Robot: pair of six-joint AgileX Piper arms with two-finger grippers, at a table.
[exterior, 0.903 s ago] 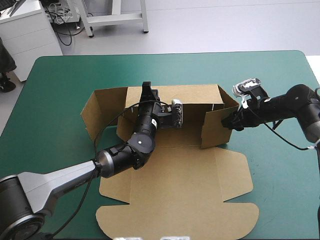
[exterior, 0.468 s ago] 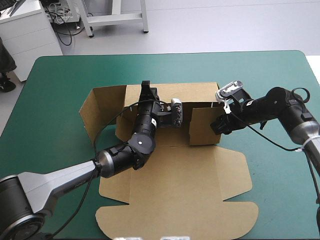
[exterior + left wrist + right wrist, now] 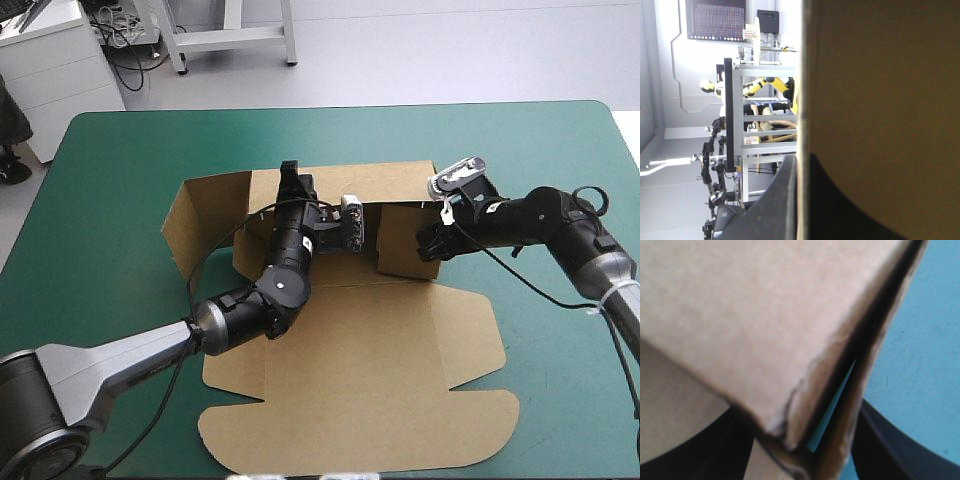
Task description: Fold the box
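The brown box (image 3: 350,360) lies mid-table with its lid panel flat toward the near edge. Its back wall (image 3: 400,178) stands upright, and the left side flap (image 3: 205,225) is raised and angled outward. My left gripper (image 3: 292,182) is over the back wall's top edge and shut on it. In the left wrist view the board (image 3: 880,100) runs between the black fingers (image 3: 780,200). My right gripper (image 3: 432,243) is shut on the right side flap (image 3: 405,240), which is turned inward across the box. In the right wrist view that flap's corner (image 3: 765,340) lies between the fingers (image 3: 900,440).
The teal-green cover (image 3: 120,150) shows on all sides of the box, widest at the far left and the right. A white cabinet (image 3: 50,70) and a metal frame's legs (image 3: 230,40) stand beyond the far edge.
My right gripper has moved leftward with the right side flap, swinging it inward from the box's right end toward its middle. The lid panel shifted slightly. The left arm stayed in place.
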